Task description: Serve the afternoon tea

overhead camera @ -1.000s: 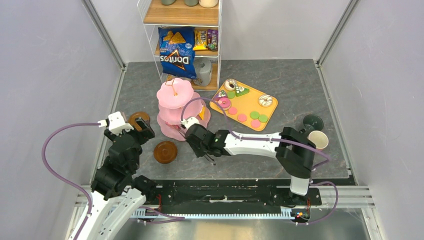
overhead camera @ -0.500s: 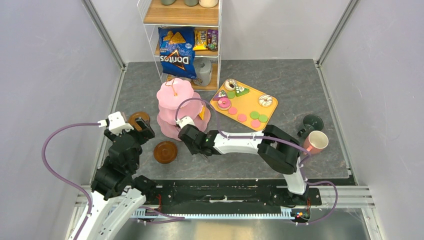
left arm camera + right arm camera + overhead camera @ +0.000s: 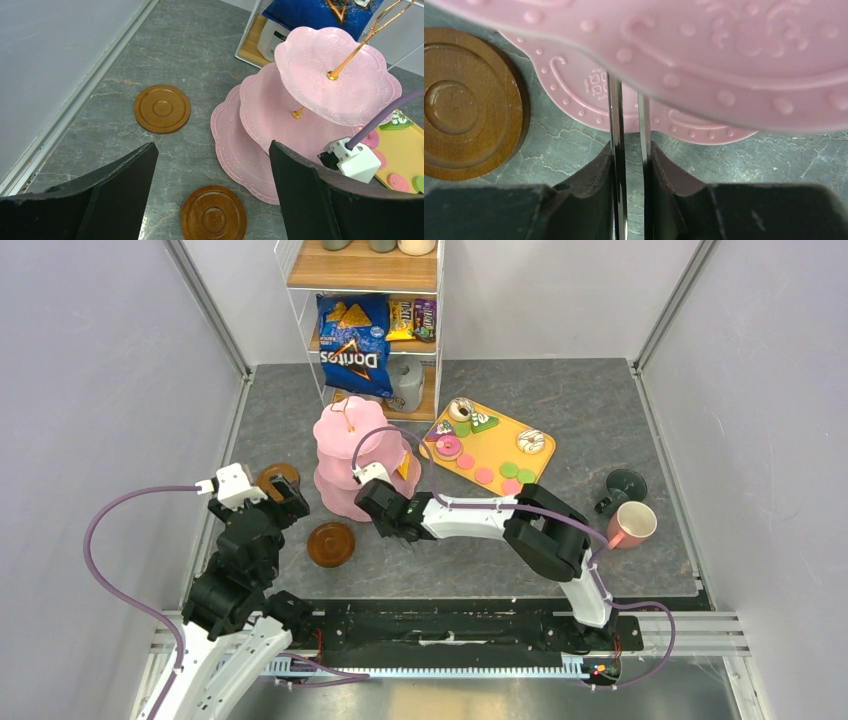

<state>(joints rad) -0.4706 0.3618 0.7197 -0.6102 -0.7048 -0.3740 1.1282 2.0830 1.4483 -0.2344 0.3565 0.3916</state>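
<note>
Since the right tool (image 3: 630,150) clamps the metal tongs (image 3: 615,110), tips hidden under the pink stand (image 3: 724,55), ease them in level, clear of its rim; left tool (image 3: 211,150) gapes empty.

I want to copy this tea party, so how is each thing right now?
Left gripper: open, empty.
Right gripper: shut on thin metal tongs.
Pink three-tier scalloped stand: upright, top tier bare.
Round brown saucer by the wall: flat, empty.
Second round brown saucer: flat, empty.
Yellow-orange rectangular tray: loaded with toy sweets.
Pink mug: on the table, not on a saucer.
</note>
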